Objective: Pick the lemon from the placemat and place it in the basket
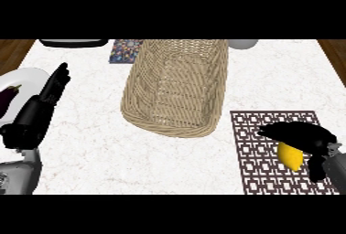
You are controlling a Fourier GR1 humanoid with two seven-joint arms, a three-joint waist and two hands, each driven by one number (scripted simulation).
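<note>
Head view: a tall woven wicker basket [174, 87], tan and oval, stands on the white marbled counter [88, 151], and everything else is placed from it.

Right of the basket and nearer the robot lies a dark brown placemat [260, 157] with a lattice pattern, its corner close to the basket's near rim but apart from it. The yellow oval lemon [291, 157] is over the placemat's right half. Whether it rests on the mat or is raised off it cannot be told. The black right hand [303, 133] covers the lemon's far end, its fingers stretched nearly straight over the fruit and pointing back toward the basket.

Left of the basket, well apart, the black left hand [49, 93] rests with straight fingers pointing away from the robot, holding nothing. Farther left, a white round plate [27, 77] carries a dark purple eggplant [8, 99].

Beyond the basket's far left corner, a small tile with a speckled multicoloured pattern [126, 50] lies just beside the rim. Left of that tile is a black-rimmed dish [73, 43], cut off by the edge. Beyond the basket's far right corner sits a pale grey rounded object [243, 44].
</note>
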